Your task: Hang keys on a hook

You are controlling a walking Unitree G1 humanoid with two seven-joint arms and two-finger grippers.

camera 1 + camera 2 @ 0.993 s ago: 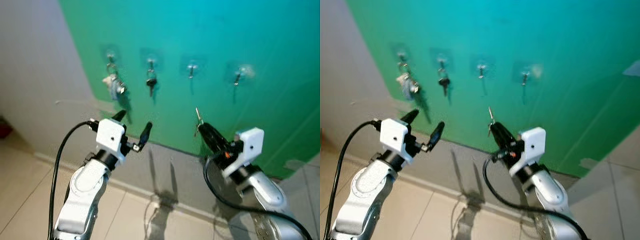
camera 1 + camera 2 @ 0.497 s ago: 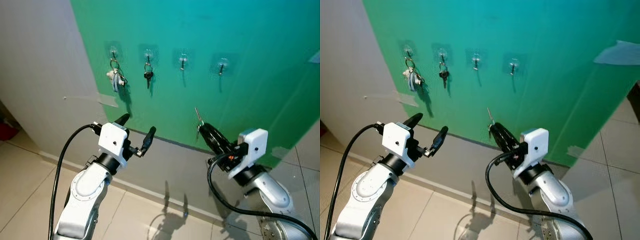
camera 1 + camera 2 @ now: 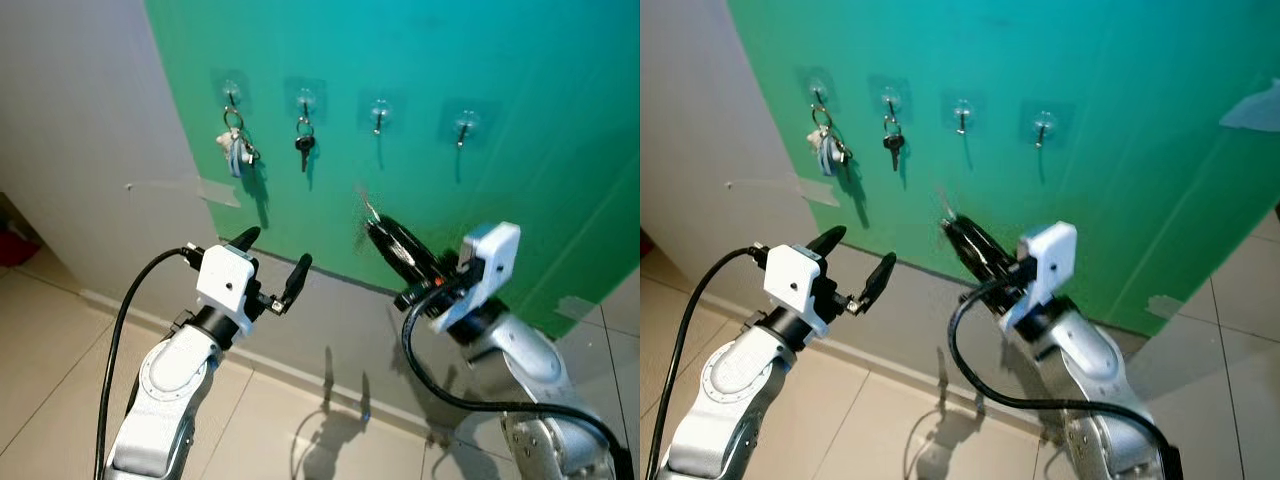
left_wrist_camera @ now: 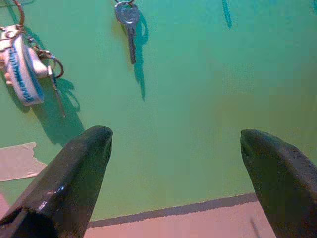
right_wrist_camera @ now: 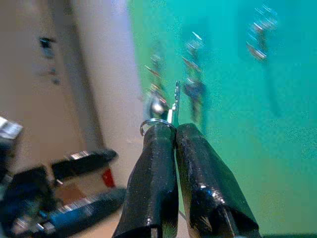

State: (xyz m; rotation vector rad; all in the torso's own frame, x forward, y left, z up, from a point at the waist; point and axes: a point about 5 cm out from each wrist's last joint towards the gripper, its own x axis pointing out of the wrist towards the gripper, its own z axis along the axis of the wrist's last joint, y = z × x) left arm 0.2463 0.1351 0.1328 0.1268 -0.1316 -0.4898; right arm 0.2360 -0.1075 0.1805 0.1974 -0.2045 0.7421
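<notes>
Right gripper (image 3: 372,222) swung leftward | jaws pinch metal key (image 5: 174,101) (ringed) | left gripper (image 3: 272,261) spread.

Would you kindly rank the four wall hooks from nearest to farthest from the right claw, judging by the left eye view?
From the right claw, which pinches a key:
1. Third hook, bare, almost straight above the claw.
2. Second hook, holding a single dark key, up and to the left.
3. Fourth hook, bare, up and to the right; close to the second, hard to separate.
4. First hook, holding a bunch, far left.
</notes>
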